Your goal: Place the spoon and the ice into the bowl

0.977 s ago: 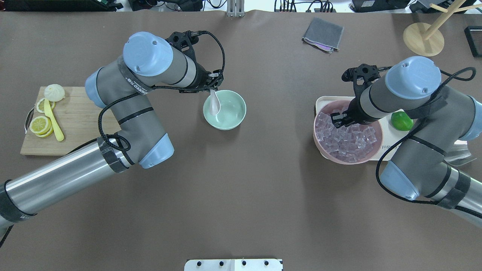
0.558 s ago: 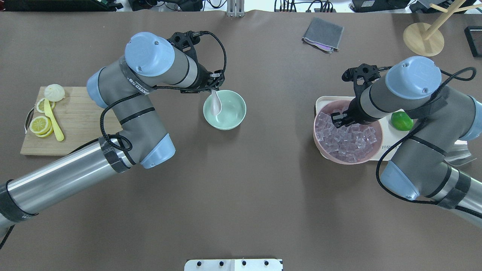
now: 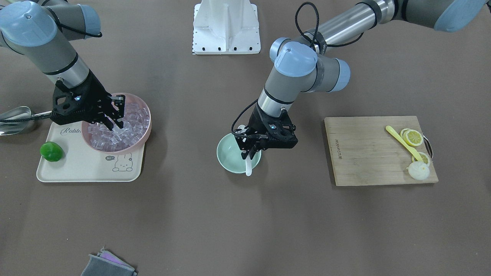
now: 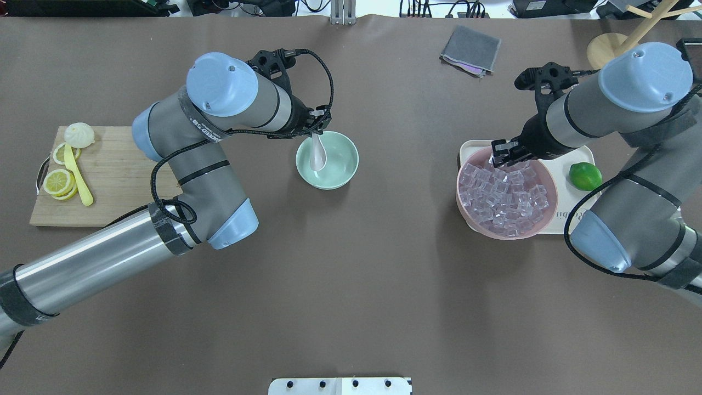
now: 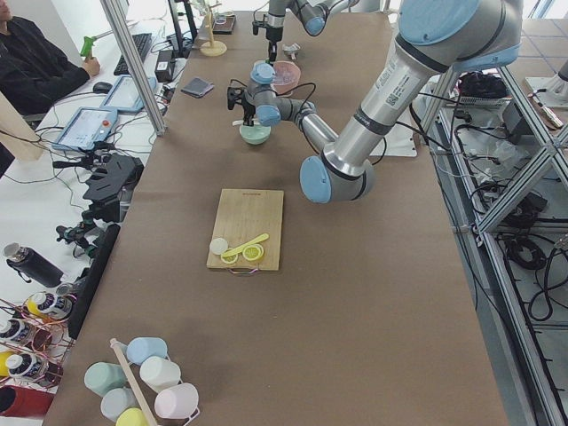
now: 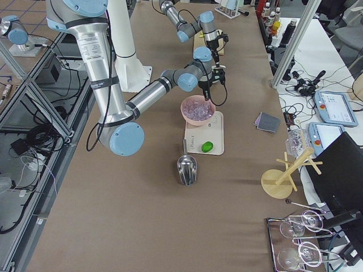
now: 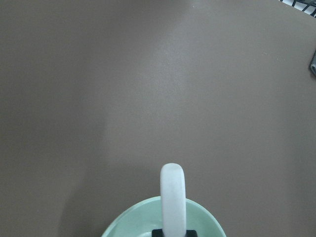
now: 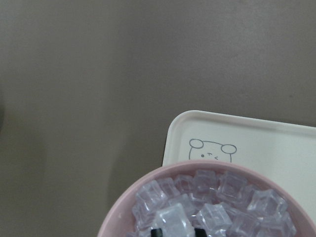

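My left gripper is shut on the handle of the white spoon and holds it tilted, scoop down, above the mint-green bowl. The left wrist view shows the spoon rising from between the fingers over the bowl's rim. My right gripper hangs just above the far left rim of the pink bowl full of ice cubes. It is shut on one clear ice cube, which sits between its fingertips in the right wrist view.
The pink bowl stands on a cream tray with a green lime; a metal scoop lies beside it. A cutting board with lemon slices and a yellow utensil is at the left. A grey cloth and a wooden stand are at the back.
My right arm has lifted out of the ice pile and drawn back toward the pink bowl's far rim. My left gripper has shifted slightly right with the spoon.
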You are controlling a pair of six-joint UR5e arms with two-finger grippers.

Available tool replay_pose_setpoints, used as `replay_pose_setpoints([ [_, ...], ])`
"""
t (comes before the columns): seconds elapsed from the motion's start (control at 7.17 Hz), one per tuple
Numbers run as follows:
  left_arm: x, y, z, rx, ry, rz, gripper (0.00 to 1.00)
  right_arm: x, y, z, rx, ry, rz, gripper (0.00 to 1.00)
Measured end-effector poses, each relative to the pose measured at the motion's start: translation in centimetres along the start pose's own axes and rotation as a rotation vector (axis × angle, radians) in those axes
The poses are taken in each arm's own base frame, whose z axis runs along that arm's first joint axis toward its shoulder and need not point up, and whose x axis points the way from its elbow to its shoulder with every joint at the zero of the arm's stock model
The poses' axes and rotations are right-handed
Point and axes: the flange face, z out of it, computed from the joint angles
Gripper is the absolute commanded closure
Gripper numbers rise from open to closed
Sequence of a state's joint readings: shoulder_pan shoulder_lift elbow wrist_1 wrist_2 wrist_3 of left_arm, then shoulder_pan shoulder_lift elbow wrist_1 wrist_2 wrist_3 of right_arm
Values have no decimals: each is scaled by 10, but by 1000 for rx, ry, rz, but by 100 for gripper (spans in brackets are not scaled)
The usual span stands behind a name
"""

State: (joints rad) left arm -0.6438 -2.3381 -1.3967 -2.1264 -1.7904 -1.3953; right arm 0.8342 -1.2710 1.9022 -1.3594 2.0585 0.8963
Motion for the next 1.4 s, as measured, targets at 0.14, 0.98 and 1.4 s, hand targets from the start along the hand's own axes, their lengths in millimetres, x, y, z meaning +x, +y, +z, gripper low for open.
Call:
replay_pose_setpoints([
  [0.14, 3, 3, 6, 8, 2, 4, 100, -6, -3, -5, 15, -8, -4, 100],
  [0.98, 0, -36, -9, 49, 9, 97, 2, -68, -15, -22, 107, -45, 60, 100],
  [1.4, -124, -118, -82, -9, -17, 188, 2, -151, -16, 7, 182, -46, 114, 100],
])
